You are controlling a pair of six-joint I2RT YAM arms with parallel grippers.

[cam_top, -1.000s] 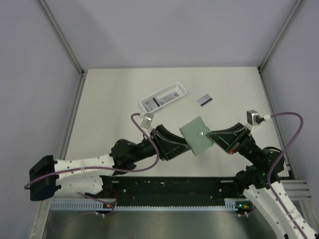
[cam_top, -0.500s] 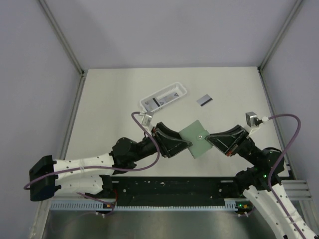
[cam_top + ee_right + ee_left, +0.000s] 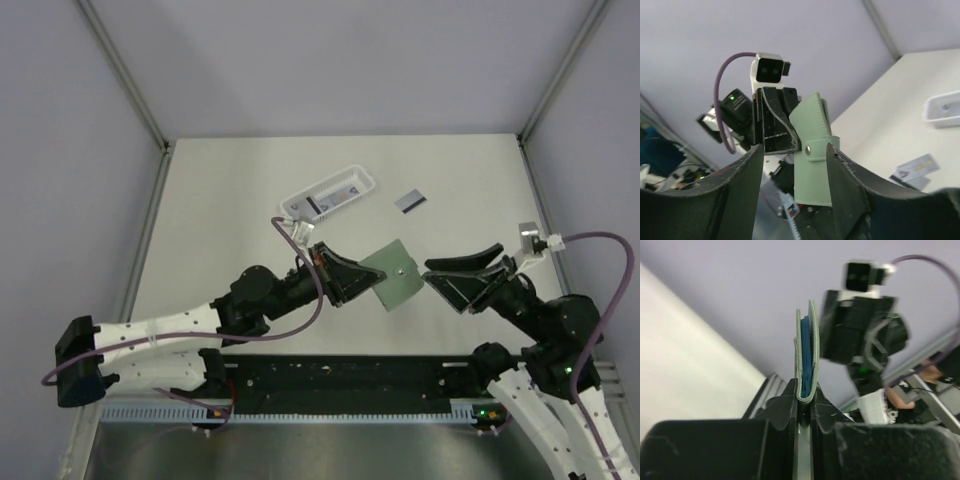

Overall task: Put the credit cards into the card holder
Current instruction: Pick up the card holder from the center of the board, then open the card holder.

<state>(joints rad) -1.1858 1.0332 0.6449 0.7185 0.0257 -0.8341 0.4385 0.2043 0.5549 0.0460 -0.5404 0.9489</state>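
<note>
The sage-green card holder hangs above the table, tilted, with my left gripper shut on its left edge. The left wrist view shows the holder edge-on between the fingers, its blue inside visible. My right gripper stands open just right of the holder, apart from it. From the right wrist, the holder with its snap strap sits between and beyond the spread fingers. One credit card lies on the table behind; it shows again as the card. Another card lies in the basket.
A white slotted basket sits at the back of the table, left of the loose card. Metal frame posts run along both table sides. The arm bases and a black rail line the near edge.
My right gripper has opened, let go of the card holder and drawn back to the right. My left gripper has shut on the holder's left edge and now carries it alone.
</note>
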